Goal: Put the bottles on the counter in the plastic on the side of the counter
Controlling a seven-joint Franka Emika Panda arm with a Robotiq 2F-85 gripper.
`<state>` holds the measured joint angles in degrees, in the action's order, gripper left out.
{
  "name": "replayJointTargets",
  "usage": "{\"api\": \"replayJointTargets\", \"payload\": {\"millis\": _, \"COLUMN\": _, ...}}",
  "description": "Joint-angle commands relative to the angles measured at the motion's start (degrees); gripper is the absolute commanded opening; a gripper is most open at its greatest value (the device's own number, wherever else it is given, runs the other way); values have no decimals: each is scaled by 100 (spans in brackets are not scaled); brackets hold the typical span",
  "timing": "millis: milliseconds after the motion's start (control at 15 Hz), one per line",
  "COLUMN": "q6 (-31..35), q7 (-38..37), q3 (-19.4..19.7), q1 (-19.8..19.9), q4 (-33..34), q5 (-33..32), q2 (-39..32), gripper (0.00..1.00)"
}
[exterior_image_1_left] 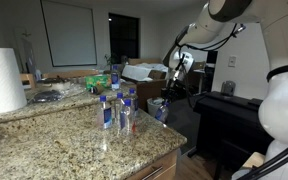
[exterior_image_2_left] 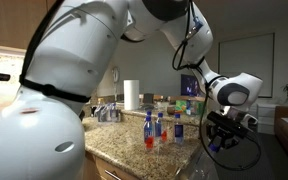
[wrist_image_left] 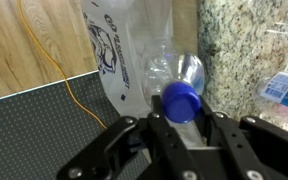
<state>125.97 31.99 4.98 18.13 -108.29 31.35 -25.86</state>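
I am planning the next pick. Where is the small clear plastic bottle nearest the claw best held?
Hold that small clear plastic bottle at its narrow neck under the cap: it is already in the claw, over a plastic bag and away from the other bottles.

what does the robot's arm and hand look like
The arm is glossy white, built of bulbous rounded shells with dark bands at the joints. What look like thin dark cables run along its outer section. The hand is black, with two blocky fingers on hinged links.
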Motion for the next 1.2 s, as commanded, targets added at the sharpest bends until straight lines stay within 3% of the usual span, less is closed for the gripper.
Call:
{"api": "replayJointTargets", "payload": {"millis": 0, "q6": -168, "q7": -296, "q3": -200, "q1": 235, "q4": 374, "q5": 325, "q2": -492, "gripper": 9}}
{"api": "replayJointTargets", "payload": {"millis": 600, "q6": 454, "q7": -1003, "q3": -161, "q1": 88, "q4": 697, "q5": -35, "q2": -984, "gripper": 9}}
{"api": "replayJointTargets", "payload": {"millis": 667, "q6": 526, "q7": -1019, "q3": -177, "q1": 52, "q4": 682, "q5": -134, "q2": -966, "gripper": 45}}
{"api": "replayJointTargets", "payload": {"millis": 733, "q6": 591, "q7": -1019, "q3": -198, "q1": 25, "q4": 665, "q5": -224, "q2": -943, "gripper": 60}}
{"api": "replayJointTargets", "payload": {"millis": 1133, "q6": 471, "q7": -802, "q3": -614, "q1": 6, "q4": 649, "q5": -395, "q2": -694, "gripper": 97}}
